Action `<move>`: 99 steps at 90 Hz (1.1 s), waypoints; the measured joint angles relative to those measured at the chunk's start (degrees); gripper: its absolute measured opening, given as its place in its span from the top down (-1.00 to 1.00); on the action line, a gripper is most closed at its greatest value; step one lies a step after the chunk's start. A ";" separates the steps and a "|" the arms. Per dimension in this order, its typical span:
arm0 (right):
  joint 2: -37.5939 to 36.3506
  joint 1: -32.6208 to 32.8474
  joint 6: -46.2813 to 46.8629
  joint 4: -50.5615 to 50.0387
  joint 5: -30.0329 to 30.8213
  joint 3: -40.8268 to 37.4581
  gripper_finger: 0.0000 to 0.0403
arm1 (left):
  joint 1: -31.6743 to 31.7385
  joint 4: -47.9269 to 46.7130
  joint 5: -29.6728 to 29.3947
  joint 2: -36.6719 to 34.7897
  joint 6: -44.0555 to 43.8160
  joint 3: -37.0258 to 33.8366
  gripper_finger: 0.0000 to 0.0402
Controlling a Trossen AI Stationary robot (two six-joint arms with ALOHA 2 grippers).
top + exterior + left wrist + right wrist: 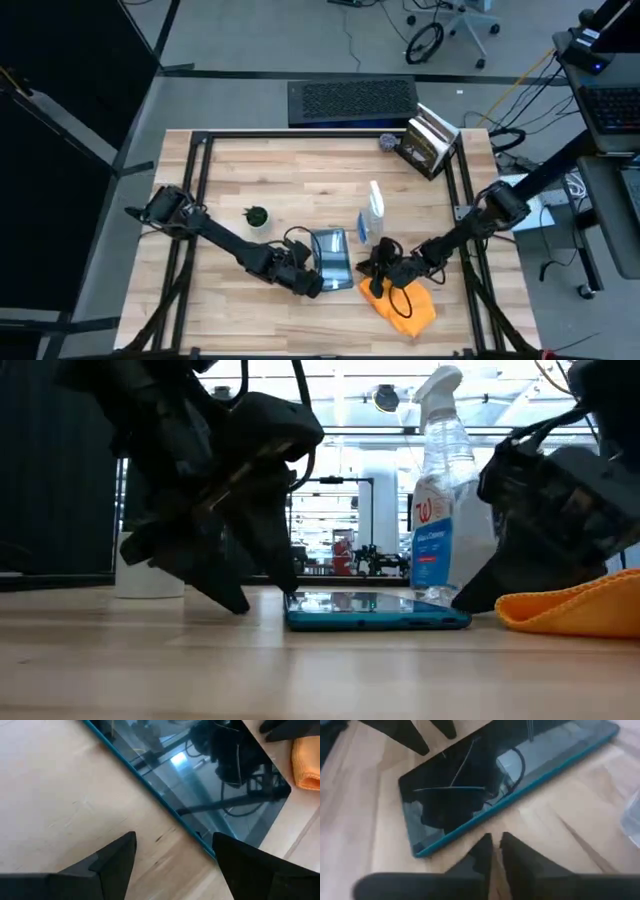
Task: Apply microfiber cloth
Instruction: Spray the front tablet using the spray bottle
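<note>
The cloth (pixel 404 304) lies crumpled on the bench (pixel 300 170), lower right of centre in the high view, just right of the tablet (pixel 332 257). The right tool (pixel 377 266), fingers nearly together and holding nothing, sits at the cloth's upper left edge beside the tablet. The left tool (pixel 318 283), fingers spread, is low at the tablet's lower left corner. A spray bottle (pixel 374 212) stands just right of the tablet's upper right corner.

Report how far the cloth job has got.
Barely begun. The orange microfiber cloth lies crumpled on the table beside the tablet, not on its screen. The left claw is open at the tablet's edge. The right claw, shut and empty, sits between tablet and cloth. Picking up and wiping remain.
</note>
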 joint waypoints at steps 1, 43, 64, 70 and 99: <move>0.24 -0.10 -0.52 0.00 0.01 0.27 0.98 | 0.09 0.39 0.01 0.01 0.01 -0.01 -0.27; 4.03 -1.21 -7.30 -0.32 0.02 4.51 1.00 | 1.13 5.80 -0.96 3.08 -1.88 -0.02 -0.27; 4.12 -0.64 -9.36 -0.05 0.17 4.51 1.00 | 1.11 8.22 -1.18 3.17 -1.23 -0.25 -0.28; 4.14 -0.55 -10.43 0.09 0.25 4.51 1.00 | 0.95 8.43 -1.32 3.17 -1.20 -0.25 -0.28; 4.25 1.00 -14.83 0.94 0.30 4.51 1.00 | 0.57 10.27 -1.89 2.65 0.76 -0.25 -0.28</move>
